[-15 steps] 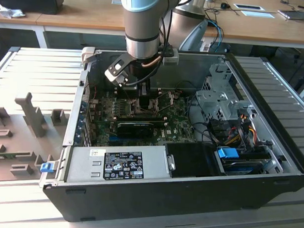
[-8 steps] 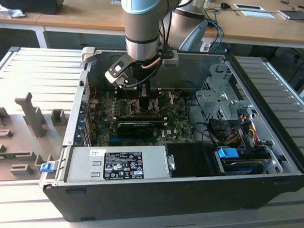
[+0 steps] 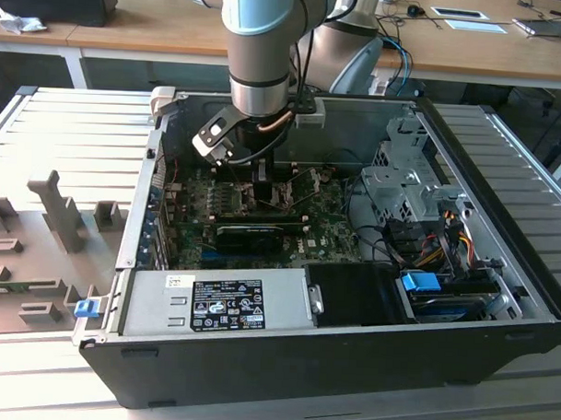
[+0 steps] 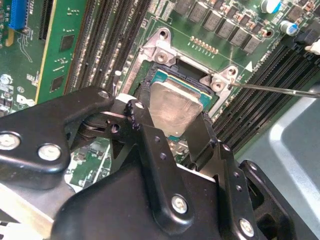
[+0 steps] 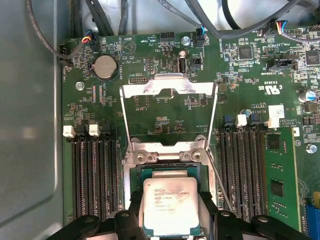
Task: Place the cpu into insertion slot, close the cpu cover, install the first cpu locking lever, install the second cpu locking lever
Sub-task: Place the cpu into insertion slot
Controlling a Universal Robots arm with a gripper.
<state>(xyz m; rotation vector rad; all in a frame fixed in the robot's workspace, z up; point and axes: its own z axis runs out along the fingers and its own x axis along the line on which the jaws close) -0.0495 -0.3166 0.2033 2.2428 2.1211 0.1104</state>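
The cpu [image 5: 171,205], a flat square chip with a dull silver top, lies within the insertion slot [image 5: 134,172] on the green board. My gripper [image 5: 171,212] has a black finger against each of two opposite chip edges, shut on it. In the second wrist view the cpu [image 4: 175,102] sits level inside the slot's metal rim [image 4: 161,44], between the gripper's [image 4: 167,122] fingers. The cpu cover [image 5: 170,86] stands swung up and open behind the slot. A thin locking lever [image 4: 280,89] sticks out free at one side. In the exterior view the gripper [image 3: 263,180] reaches down into the computer case.
Rows of black memory slots [image 5: 95,175] flank the socket on both sides. Cables [image 5: 115,15] hang along the board's far edge. The open case [image 3: 349,360] holds a power supply [image 3: 222,305], a drive cage [image 3: 406,182] and bundled wires.
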